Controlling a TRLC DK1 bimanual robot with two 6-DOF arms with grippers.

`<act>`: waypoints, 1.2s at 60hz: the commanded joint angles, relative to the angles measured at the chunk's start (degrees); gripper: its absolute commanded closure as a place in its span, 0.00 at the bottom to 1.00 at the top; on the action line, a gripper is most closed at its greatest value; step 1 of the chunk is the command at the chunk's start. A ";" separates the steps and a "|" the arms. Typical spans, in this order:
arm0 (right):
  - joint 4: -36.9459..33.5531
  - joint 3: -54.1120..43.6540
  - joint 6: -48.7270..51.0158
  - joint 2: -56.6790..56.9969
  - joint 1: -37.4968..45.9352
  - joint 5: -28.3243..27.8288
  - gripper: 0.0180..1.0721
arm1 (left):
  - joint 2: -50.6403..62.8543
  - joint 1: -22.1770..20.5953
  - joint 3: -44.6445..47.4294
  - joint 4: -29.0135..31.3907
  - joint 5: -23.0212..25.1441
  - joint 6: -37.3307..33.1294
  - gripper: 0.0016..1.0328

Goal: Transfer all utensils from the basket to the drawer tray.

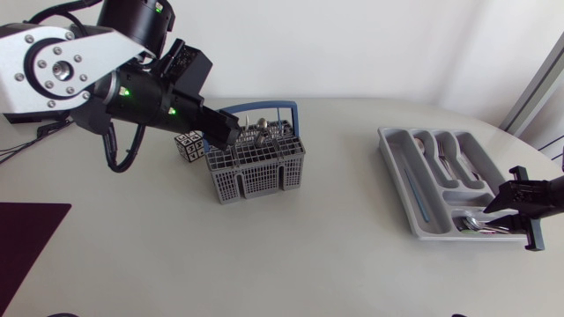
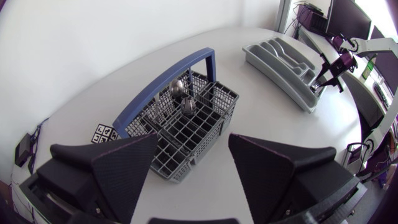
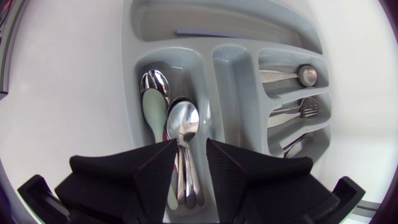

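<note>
The grey wire basket with a blue handle stands left of the table's middle. Two spoons stand bowl-up in its far cells. My left gripper hangs over the basket's left end, open, nothing between its fingers. The grey drawer tray lies at the right. My right gripper is low over its near right compartment. In the right wrist view the right gripper stands slightly open. A metal spoon lies between the fingers on other spoons in that compartment.
A cube with black-and-white markers sits just left of the basket. The tray's other compartments hold more cutlery and a thin blue stick. A dark mat covers the table's near left corner.
</note>
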State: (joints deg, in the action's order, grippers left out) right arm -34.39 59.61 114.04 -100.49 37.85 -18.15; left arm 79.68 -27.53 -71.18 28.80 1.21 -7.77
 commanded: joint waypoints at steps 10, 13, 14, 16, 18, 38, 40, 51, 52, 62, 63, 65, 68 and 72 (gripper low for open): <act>-8.41 -0.64 -9.01 11.45 -4.45 -4.17 0.39 | -2.25 0.19 3.85 -1.99 -0.25 -1.81 0.22; -10.87 -0.11 -15.43 14.00 -8.49 -4.52 0.39 | -2.34 0.19 4.64 -2.69 -0.25 -2.16 0.22; -10.96 -0.02 -15.95 14.18 -8.84 -4.61 0.39 | -2.34 0.19 4.82 -2.78 -0.25 -2.43 0.22; -12.19 0.33 -22.02 16.11 -13.15 -4.61 0.39 | -2.42 0.19 5.61 -3.48 -0.25 -2.86 0.22; -12.98 0.50 -25.44 17.25 -16.40 -4.70 0.39 | -2.60 0.19 6.14 -3.84 -0.25 -3.13 0.22; -6.48 5.42 -61.74 16.64 -46.99 -6.63 0.39 | -3.74 0.19 12.73 -8.67 -0.25 -5.85 0.22; -4.98 6.65 -65.61 15.15 -49.27 -6.63 0.39 | -3.92 0.28 13.61 -9.64 -0.25 -6.12 0.22; 0.82 12.81 -81.61 6.62 -57.62 -8.30 0.39 | -4.71 0.37 18.00 -14.65 -0.25 -8.58 0.22; 1.26 13.42 -82.75 5.83 -58.24 -8.39 0.39 | -4.80 0.37 18.53 -15.17 -0.16 -8.84 0.22; 7.50 17.73 -94.00 -0.59 -62.72 -9.27 0.39 | -6.20 0.81 22.84 -20.53 1.25 -10.60 0.22; 8.64 18.17 -95.41 -1.38 -63.16 -9.27 0.39 | -6.20 0.81 23.19 -20.97 1.42 -10.69 0.22; 10.31 18.78 -97.25 -2.61 -64.12 -9.27 0.40 | -6.12 1.07 23.98 -22.29 1.86 -10.77 0.22; 12.42 19.57 -99.62 -3.93 -65.00 -9.01 0.40 | -5.94 1.16 24.42 -23.26 2.13 -10.86 0.22; 15.23 21.42 -102.70 -6.04 -66.06 -7.51 0.40 | -5.50 1.16 24.86 -24.31 2.48 -11.21 0.22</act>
State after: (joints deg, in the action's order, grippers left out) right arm -21.04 78.59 16.80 -103.88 -27.07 -26.50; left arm 74.28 -26.76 -47.99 5.76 3.05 -17.39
